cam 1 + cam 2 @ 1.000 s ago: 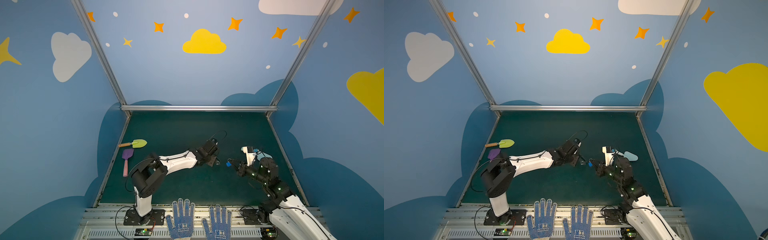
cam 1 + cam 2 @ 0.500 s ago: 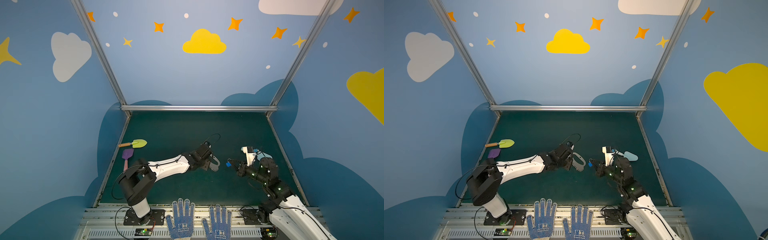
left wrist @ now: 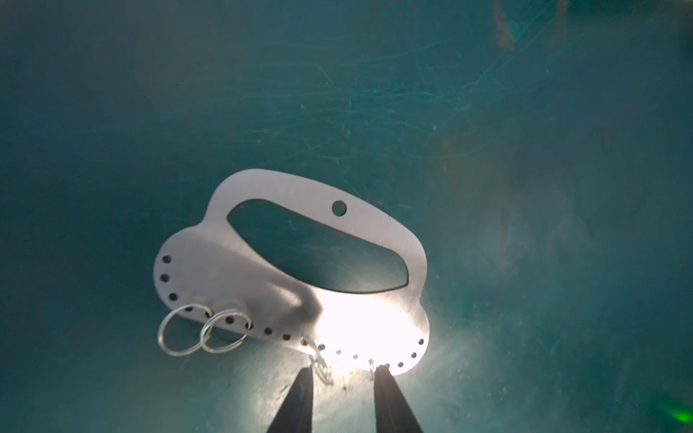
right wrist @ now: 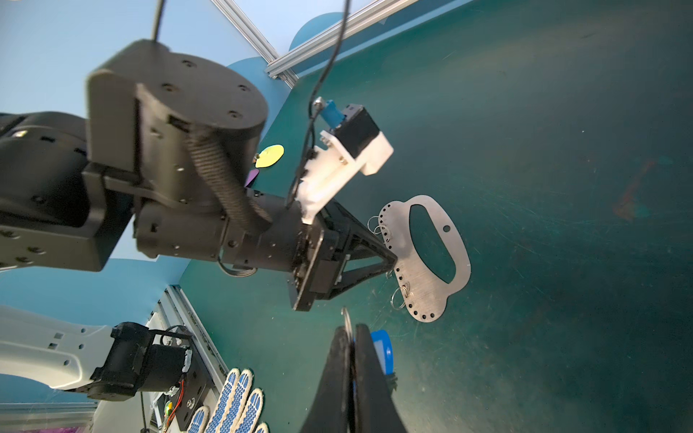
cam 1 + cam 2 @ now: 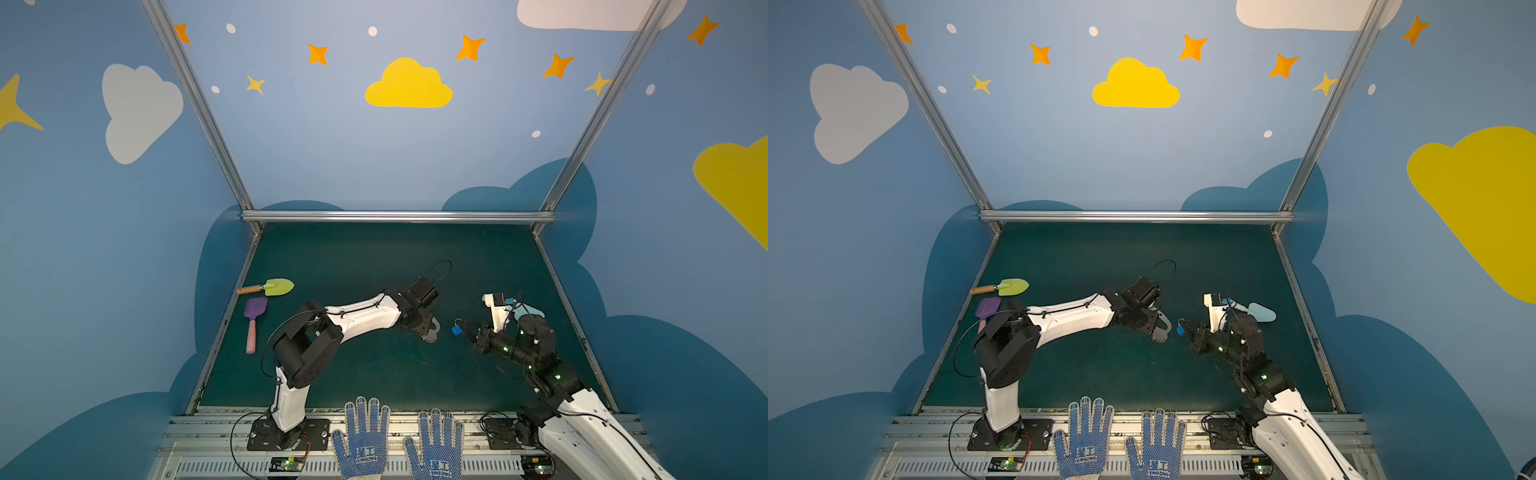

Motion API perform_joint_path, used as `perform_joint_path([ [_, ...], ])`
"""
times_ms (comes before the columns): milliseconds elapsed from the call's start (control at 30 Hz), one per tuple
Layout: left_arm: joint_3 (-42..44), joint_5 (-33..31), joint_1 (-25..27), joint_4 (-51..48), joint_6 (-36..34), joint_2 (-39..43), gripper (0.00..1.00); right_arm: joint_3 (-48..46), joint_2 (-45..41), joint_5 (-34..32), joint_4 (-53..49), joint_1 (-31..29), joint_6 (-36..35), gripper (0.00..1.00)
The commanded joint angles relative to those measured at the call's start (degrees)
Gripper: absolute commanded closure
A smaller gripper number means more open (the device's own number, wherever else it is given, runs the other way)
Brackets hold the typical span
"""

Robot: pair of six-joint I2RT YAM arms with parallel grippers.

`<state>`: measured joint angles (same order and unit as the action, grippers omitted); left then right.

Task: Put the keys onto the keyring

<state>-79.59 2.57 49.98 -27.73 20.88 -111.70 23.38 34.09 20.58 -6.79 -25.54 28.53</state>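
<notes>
The keyring (image 3: 262, 270) is a flat grey plate with an oval cutout and little wire rings, and it seems to lie on the green mat (image 5: 374, 257). It shows in both top views (image 5: 432, 333) (image 5: 1163, 330) and in the right wrist view (image 4: 423, 292). My left gripper (image 3: 344, 369) is open, its fingertips (image 4: 392, 260) at the plate's holed curved edge, one tip touching it. My right gripper (image 4: 350, 331) is shut on the keys: a thin metal piece pokes out between the fingers and the blue tag (image 4: 380, 348) hangs beside them. The keys (image 5: 456, 331) (image 5: 1180, 331) hang a short way to the right of the plate.
A green toy spade (image 5: 278, 286) and a purple one (image 5: 254, 309) lie by the left wall. A pale blue spade (image 5: 1261, 311) lies behind my right arm. Two dotted gloves (image 5: 365, 440) rest on the front rail. Walls close in three sides.
My left gripper has gone from shut to open, and its arm has shifted a little. The keyring plate now shows beyond its fingertips. The right arm and the keys have stayed in place.
</notes>
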Motion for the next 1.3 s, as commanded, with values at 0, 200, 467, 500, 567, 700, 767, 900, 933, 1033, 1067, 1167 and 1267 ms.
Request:
perform_joint_path([
  [0,-3.8,0.5,-0.4,-7.0,1.3,-2.9,0.73,0.1,-0.6,0.1,0.0,0.3,0.0,1.0],
  [200,-4.4,-1.0,-0.8,-8.4,2.4,-4.3,0.82,-0.3,-1.5,-0.2,0.1,0.4,0.0,1.0],
  [467,-3.5,1.9,-0.8,-7.9,3.2,-0.9,0.79,-0.6,-1.0,0.0,0.7,0.4,0.2,1.0],
  [500,-3.3,2.6,-0.8,-7.7,3.4,-0.2,0.78,-0.7,-1.0,-0.1,0.7,0.4,0.3,1.0],
  [567,-3.5,4.4,-0.8,-7.9,3.6,0.8,0.76,-0.8,-1.2,-0.1,0.9,0.4,0.3,1.0],
  [700,-4.6,7.8,-0.5,-9.1,4.2,0.0,0.74,-0.8,-1.4,-0.2,0.7,0.4,0.2,1.0],
  [767,-5.1,7.9,-0.2,-9.9,4.3,-1.1,0.73,-0.8,-1.6,-0.2,0.7,0.5,0.4,1.0],
  [900,-5.9,8.9,-0.1,-10.5,4.7,-2.8,0.73,-0.9,-2.4,-0.4,0.0,0.4,0.4,1.0],
  [933,-6.2,9.1,0.1,-10.7,4.7,-3.2,0.73,-1.0,-2.6,-0.4,-0.1,0.4,0.4,1.0],
  [1033,-7.1,8.9,0.2,-11.6,4.6,-4.4,0.73,-1.1,-3.1,-0.6,-0.3,0.5,0.2,1.0],
  [1067,-7.2,8.9,0.1,-11.7,4.7,-4.8,0.74,-1.1,-3.2,-0.7,-0.4,0.5,0.3,1.0],
  [1167,-7.6,8.9,0.2,-11.8,4.7,-5.6,0.75,-1.1,-3.4,-0.8,-0.5,0.6,0.2,1.0],
  [1267,-8.1,9.0,0.2,-12.0,4.8,-6.1,0.76,-1.2,-3.6,-0.9,-0.5,0.5,0.2,1.0],
])
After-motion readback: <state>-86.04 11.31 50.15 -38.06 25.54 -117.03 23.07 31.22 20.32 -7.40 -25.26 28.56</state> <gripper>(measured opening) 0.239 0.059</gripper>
